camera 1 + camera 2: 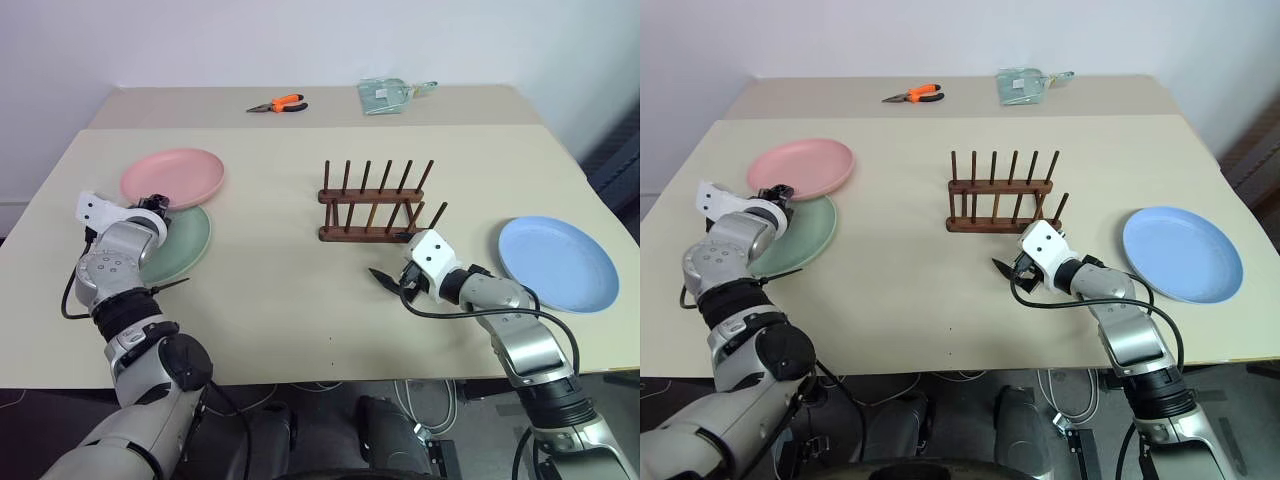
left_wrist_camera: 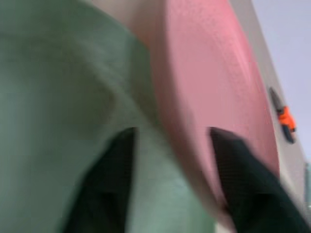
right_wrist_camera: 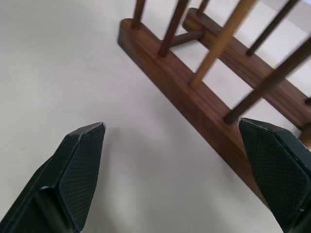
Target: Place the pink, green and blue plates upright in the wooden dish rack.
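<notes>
The pink plate (image 1: pixel 175 175) lies flat at the table's left, its near edge overlapping the green plate (image 1: pixel 188 238). My left gripper (image 1: pixel 157 205) sits where the two meet. In the left wrist view its fingers (image 2: pixel 112 184) stand apart with the pink plate's rim (image 2: pixel 194 97) between them and a gap still showing. At the right, the blue plate (image 1: pixel 557 262) lies flat. The wooden dish rack (image 1: pixel 372 205) stands empty in the middle. My right gripper (image 1: pixel 390 280) is open just in front of the rack's near right end, holding nothing.
Orange-handled pliers (image 1: pixel 280 103) and a clear plastic packet (image 1: pixel 385 95) lie on the far table behind the rack. Bare tabletop (image 1: pixel 280 290) stretches between the green plate and the rack. The table's front edge runs just below both arms.
</notes>
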Robot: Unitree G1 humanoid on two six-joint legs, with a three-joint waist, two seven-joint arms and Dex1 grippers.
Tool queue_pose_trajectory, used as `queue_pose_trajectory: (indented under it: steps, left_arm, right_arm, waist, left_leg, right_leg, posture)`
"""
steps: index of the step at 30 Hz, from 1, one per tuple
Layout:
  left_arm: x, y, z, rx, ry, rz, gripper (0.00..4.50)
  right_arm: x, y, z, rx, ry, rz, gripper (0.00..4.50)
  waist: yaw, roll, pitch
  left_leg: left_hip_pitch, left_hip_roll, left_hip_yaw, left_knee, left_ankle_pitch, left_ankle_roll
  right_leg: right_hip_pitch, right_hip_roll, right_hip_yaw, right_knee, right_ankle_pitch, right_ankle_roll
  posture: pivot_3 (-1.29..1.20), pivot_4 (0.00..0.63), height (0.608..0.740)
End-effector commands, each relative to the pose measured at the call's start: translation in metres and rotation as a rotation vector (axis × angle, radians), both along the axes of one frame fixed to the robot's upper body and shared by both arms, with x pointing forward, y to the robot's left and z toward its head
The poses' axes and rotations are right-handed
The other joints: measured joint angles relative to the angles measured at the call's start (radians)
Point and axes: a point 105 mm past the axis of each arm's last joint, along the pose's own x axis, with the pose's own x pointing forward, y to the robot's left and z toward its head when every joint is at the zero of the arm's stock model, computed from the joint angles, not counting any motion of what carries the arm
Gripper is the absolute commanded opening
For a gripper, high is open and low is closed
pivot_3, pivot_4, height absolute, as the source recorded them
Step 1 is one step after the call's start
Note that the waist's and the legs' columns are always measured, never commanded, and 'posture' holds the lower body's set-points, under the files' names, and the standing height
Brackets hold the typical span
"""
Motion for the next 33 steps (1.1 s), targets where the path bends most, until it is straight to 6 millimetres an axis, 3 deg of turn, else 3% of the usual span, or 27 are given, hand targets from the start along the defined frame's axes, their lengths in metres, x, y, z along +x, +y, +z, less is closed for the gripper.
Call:
queue_pose_trajectory:
  steps: [1, 2, 6, 9, 12, 15, 22, 25, 29, 31, 32, 33]
  left_arm:
    - [0.009, -0.013, 0.044, 0.090, -0.161, -0.076, 0.53]
    - [0.010, -0.021, 0.052, 0.130, -0.191, -0.118, 0.07]
    - [0.008, -0.069, 0.087, 0.273, -0.337, -0.315, 0.02]
    - [0.001, -0.119, 0.108, 0.381, -0.428, -0.490, 0.02]
    - [-0.011, -0.171, 0.122, 0.450, -0.494, -0.644, 0.02]
    - [-0.020, -0.200, 0.130, 0.450, -0.537, -0.715, 0.02]
    - [-0.037, -0.232, 0.137, 0.373, -0.598, -0.823, 0.02]
    - [-0.040, -0.234, 0.133, 0.373, -0.590, -0.849, 0.00]
    - [-0.042, -0.231, 0.130, 0.360, -0.591, -0.863, 0.00]
    - [-0.044, -0.230, 0.132, 0.336, -0.611, -0.867, 0.77]
    - [-0.046, -0.230, 0.135, 0.309, -0.634, -0.871, 1.06]
    - [-0.046, -0.228, 0.141, 0.262, -0.663, -0.858, 1.61]
  right_arm:
    - [-0.006, -0.007, 0.021, 0.022, -0.052, -0.006, 4.50]
    - [-0.008, -0.007, 0.024, 0.014, -0.060, -0.002, 4.50]
    - [-0.013, -0.001, 0.052, -0.029, -0.154, 0.037, 4.50]
    - [-0.011, 0.017, 0.091, -0.056, -0.311, 0.100, 4.50]
    - [-0.001, 0.034, 0.117, -0.201, -0.487, 0.145, 4.50]
    - [0.010, 0.046, 0.124, -0.392, -0.623, 0.179, 4.50]
    - [0.033, 0.049, 0.114, -0.594, -0.725, 0.188, 4.50]
    - [0.038, 0.044, 0.112, -0.631, -0.739, 0.170, 3.62]
    - [0.042, 0.039, 0.116, -0.673, -0.780, 0.138, 1.75]
    - [0.043, 0.037, 0.117, -0.691, -0.796, 0.127, 0.66]
    - [0.043, 0.036, 0.118, -0.702, -0.805, 0.125, 0.25]
    - [0.043, 0.036, 0.120, -0.708, -0.821, 0.123, 0.00]
  waist:
    - [0.001, 0.000, 0.000]
    - [0.002, 0.000, 0.000]
    - [-0.001, -0.001, 0.001]
    - [-0.003, -0.001, 0.001]
    - [-0.004, -0.001, 0.001]
    - [-0.003, -0.001, 0.001]
    - [-0.002, -0.001, 0.001]
    - [-0.003, -0.001, 0.001]
    - [-0.002, -0.001, 0.001]
    - [-0.002, -0.001, 0.001]
    - [-0.002, -0.002, 0.002]
    - [-0.002, -0.001, 0.002]
  left_leg:
    - [0.000, 0.000, 0.000, 0.000, 0.000, 0.000]
    - [0.000, 0.000, 0.000, 0.000, 0.000, 0.000]
    - [0.000, 0.000, 0.000, 0.000, 0.000, 0.000]
    - [0.000, 0.000, 0.000, 0.000, 0.000, 0.000]
    - [0.000, 0.000, 0.001, 0.000, 0.000, 0.000]
    - [0.000, 0.000, 0.001, 0.000, 0.000, 0.000]
    - [-0.001, 0.000, 0.002, -0.001, 0.000, 0.000]
    - [-0.001, 0.000, 0.002, -0.001, 0.000, 0.000]
    - [-0.001, 0.000, 0.002, -0.001, 0.000, 0.000]
    - [-0.001, 0.000, 0.001, 0.000, 0.000, 0.000]
    - [-0.001, 0.000, 0.002, -0.001, 0.000, 0.000]
    - [-0.001, 0.000, 0.001, -0.001, 0.000, 0.000]
  right_leg:
    - [0.000, 0.000, 0.000, 0.000, 0.000, 0.000]
    - [0.000, 0.000, 0.000, 0.000, 0.000, 0.000]
    - [0.000, 0.000, 0.000, 0.000, 0.000, 0.000]
    - [0.000, 0.000, 0.000, 0.000, 0.000, 0.000]
    - [0.000, 0.000, 0.000, 0.000, 0.000, 0.000]
    - [0.000, 0.000, 0.000, -0.001, 0.000, 0.000]
    - [-0.001, 0.000, 0.001, -0.002, 0.000, 0.000]
    - [-0.001, 0.000, 0.001, -0.002, 0.000, 0.000]
    - [-0.001, 0.000, 0.001, -0.002, 0.000, 0.000]
    - [-0.001, 0.000, 0.001, -0.002, 0.000, 0.000]
    - [-0.001, 0.000, 0.001, -0.002, 0.000, 0.000]
    - [-0.001, 0.000, 0.001, -0.002, 0.000, 0.000]
  posture:
    - [0.00, 0.150, 0.740]
    - [0.00, 0.150, 0.740]
    - [0.00, 0.150, 0.740]
    - [0.00, 0.150, 0.740]
    - [0.00, 0.150, 0.740]
    - [0.00, 0.150, 0.740]
    - [0.00, 0.150, 0.740]
    - [0.00, 0.150, 0.740]
    - [0.00, 0.150, 0.740]
    - [0.00, 0.150, 0.740]
    - [0.00, 0.150, 0.740]
    - [0.00, 0.150, 0.740]
